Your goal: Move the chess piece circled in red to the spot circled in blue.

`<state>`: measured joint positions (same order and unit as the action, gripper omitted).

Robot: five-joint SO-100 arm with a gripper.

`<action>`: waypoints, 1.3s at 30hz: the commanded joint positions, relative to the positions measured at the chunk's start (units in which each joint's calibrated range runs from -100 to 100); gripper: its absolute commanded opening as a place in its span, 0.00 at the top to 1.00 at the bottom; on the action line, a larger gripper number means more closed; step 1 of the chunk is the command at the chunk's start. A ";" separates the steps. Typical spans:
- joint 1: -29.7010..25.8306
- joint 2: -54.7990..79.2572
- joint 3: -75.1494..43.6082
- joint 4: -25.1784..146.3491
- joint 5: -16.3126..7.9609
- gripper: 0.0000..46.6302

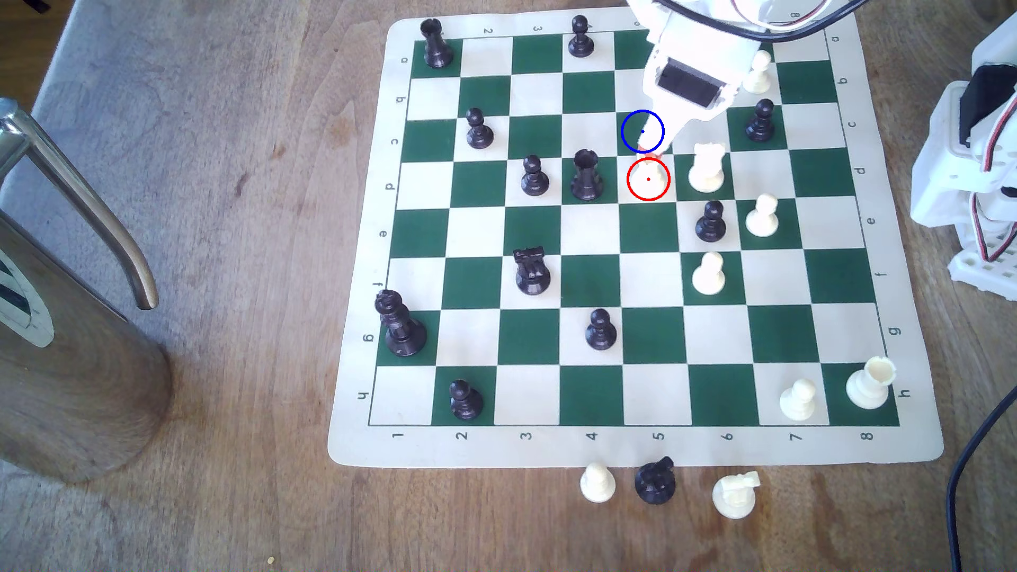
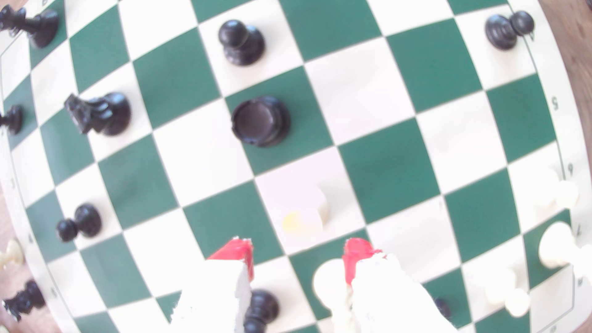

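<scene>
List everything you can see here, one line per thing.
board mat: one, green and cream, on the wooden table
chess piece: one, cream rook, red-ringed cream square
the spot: one, blue-ringed green square, adjoining
black pieces: eleven on the mat, one off its h-row edge
other white pieces: six on the mat, two off its h-row edge
metal jug: one, steel, exterior view's left
cable: one, black, exterior view's right
pincer: one, white with red pads, open, near the rook
</scene>
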<state>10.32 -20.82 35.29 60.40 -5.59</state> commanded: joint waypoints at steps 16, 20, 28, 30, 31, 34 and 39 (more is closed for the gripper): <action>-0.98 10.21 -9.72 -1.51 -2.05 0.72; -1.76 10.55 -10.36 -1.68 -2.44 0.68; -1.37 12.08 -9.63 -2.17 -2.05 0.68; -1.37 12.25 -9.63 -2.25 -2.05 0.68; -1.37 12.25 -9.63 -2.25 -2.05 0.68; -1.76 12.84 -9.09 -2.25 -2.00 0.69; -1.84 13.01 -8.27 -3.07 -2.00 0.68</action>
<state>8.85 -6.41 29.33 58.25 -7.89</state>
